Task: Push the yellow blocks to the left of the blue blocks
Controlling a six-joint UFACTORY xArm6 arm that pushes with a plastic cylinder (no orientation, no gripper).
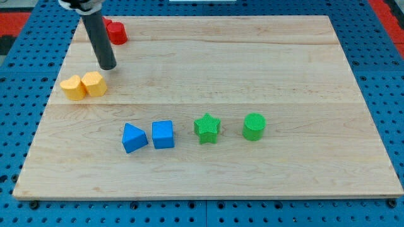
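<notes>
My tip (108, 65) sits near the view's top left of the wooden surface (265, 57), w/ the dark rod rising up and leaning slightly toward the view's left, out of frame at the top. No jaws on this rig, so nothing released or clenched to report; just the rod end.

Tip is just above (toward the view's top of) the two yellow blocks, slightly to the view's right of their middle. Small gap visible btwn tip and the nearer one; not touching as far as I can tell.

Yellow blocks: left yellow block (73, 87), rounded, heart-ish shape, and right yellow block (94, 83), faceted, looks hexagonal. The two touch side by side, close to the surface's left edge.

Two red blocks at the view's top left corner, one a cylinder, the other partly hidden behind the rod; can't tell that one's shape.

Blue blocks sit lower, approx. mid-left of the surface: blue triangle block (134, 137) and blue cube (163, 133), just beside each other w/ a thin gap. Both are toward the view's bottom and right of the yellows, well apart from them.

To the view's right of the blues, same row: green star block (207, 128), then green cylinder (254, 126), upright, w/ a clear gap btwn the two.

Surface lies on a blue perforated base (379, 63).
</notes>
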